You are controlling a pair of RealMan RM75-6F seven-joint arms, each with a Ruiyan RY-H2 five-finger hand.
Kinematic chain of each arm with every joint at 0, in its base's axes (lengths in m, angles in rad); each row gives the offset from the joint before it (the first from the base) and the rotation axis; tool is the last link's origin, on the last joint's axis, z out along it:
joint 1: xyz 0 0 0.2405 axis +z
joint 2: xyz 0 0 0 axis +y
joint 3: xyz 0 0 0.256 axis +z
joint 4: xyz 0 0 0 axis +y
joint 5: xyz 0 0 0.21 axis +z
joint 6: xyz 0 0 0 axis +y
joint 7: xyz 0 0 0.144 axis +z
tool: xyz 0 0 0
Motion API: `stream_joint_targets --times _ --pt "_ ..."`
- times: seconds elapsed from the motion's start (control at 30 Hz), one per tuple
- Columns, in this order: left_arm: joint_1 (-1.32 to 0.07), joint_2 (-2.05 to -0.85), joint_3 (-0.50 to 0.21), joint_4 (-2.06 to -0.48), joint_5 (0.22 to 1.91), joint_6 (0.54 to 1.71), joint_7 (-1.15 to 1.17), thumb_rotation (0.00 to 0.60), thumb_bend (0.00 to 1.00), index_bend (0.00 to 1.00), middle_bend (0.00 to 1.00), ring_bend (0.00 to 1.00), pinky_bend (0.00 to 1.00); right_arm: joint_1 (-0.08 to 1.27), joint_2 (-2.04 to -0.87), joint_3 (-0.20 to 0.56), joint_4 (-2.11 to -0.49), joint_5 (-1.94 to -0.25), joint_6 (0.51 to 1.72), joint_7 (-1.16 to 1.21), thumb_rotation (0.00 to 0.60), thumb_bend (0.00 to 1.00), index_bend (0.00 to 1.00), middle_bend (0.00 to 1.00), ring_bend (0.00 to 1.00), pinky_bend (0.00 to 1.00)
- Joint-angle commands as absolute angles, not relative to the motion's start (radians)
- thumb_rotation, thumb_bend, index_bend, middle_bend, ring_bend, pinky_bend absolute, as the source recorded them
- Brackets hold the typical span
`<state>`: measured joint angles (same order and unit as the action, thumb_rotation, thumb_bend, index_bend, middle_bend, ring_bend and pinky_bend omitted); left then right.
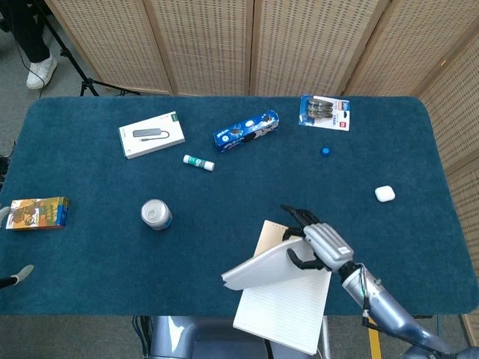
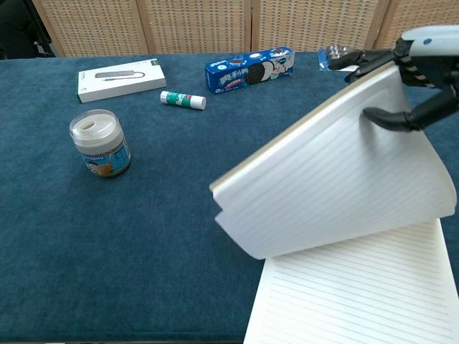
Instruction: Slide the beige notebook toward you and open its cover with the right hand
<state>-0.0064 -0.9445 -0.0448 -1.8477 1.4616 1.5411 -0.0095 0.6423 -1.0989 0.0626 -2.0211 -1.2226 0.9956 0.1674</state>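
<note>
right hand (image 1: 318, 243) holding beige notebook (image 1: 284, 314) cover (image 2: 330, 172) lifted open

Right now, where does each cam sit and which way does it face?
Head view: high, looking steeply down at the whole table; shows the right hand and forearm.
Chest view: low at the near edge, facing across the table; shows only the right hand.
Shared: lifted notebook cover, jar, cookie box.
</note>
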Motion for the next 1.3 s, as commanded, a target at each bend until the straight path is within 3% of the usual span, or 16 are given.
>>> stream_joint_targets --times 0.03,0.33,0.67,0.73,0.77,0.8,0.87,0.9,1.1,1.3 --pt "-0.006 -0.944 -0.045 -1.847 1.462 1.541 -0.011 0.600 0.00 0.00 0.00 0.00 0.00 0.719 -1.135 0.198 -1.972 -0.952 0.926 0.212 0.600 0.65 0.82 0.00 0.00 0.00" --pt "-0.008 -0.944 -0.045 -1.848 1.457 1.536 -0.006 0.600 0.00 0.00 0.00 0.00 0.00 0.803 -1.232 0.333 -1.757 -0.498 0.900 0.231 0.600 0.67 0.83 0.00 0.00 0.00" --pt "-0.012 -0.947 -0.050 -1.849 1.437 1.527 0.005 0.600 0.00 0.00 0.00 0.00 0.00 0.861 -1.381 0.399 -1.381 -0.231 0.916 0.177 0.600 0.67 0.84 0.00 0.00 0.00" --pt "-0.014 -0.948 -0.052 -1.850 1.431 1.523 0.009 0.600 0.00 0.00 0.00 0.00 0.00 0.851 -1.405 0.408 -1.329 -0.259 0.906 0.189 0.600 0.62 0.77 0.00 0.00 0.00" --pt "-0.015 -0.949 -0.053 -1.850 1.428 1.522 0.011 0.600 0.00 0.00 0.00 0.00 0.00 0.843 -1.412 0.404 -1.312 -0.292 0.894 0.196 0.600 0.51 0.61 0.00 0.00 0.00" --pt "-0.015 -0.949 -0.053 -1.850 1.426 1.520 0.014 0.600 0.00 0.00 0.00 0.00 0.00 0.835 -1.413 0.396 -1.299 -0.327 0.873 0.199 0.600 0.35 0.37 0.00 0.00 0.00" --pt "-0.017 -0.951 -0.055 -1.850 1.420 1.518 0.020 0.600 0.00 0.00 0.00 0.00 0.00 0.818 -1.409 0.376 -1.279 -0.400 0.834 0.196 0.600 0.09 0.06 0.00 0.00 0.00" --pt "-0.018 -0.952 -0.055 -1.851 1.418 1.516 0.024 0.600 0.00 0.00 0.00 0.00 0.00 0.810 -1.412 0.365 -1.270 -0.454 0.842 0.193 0.600 0.02 0.00 0.00 0.00 0.00" --pt "-0.016 -0.953 -0.052 -1.855 1.422 1.520 0.030 0.600 0.00 0.00 0.00 0.00 0.00 0.774 -1.416 0.318 -1.283 -0.673 0.929 0.154 0.600 0.00 0.00 0.00 0.00 0.00" --pt "-0.007 -0.950 -0.050 -1.851 1.434 1.535 0.016 0.600 0.00 0.00 0.00 0.00 0.00 0.695 -1.344 0.226 -1.409 -0.970 1.108 0.092 0.600 0.00 0.00 0.00 0.00 0.00"
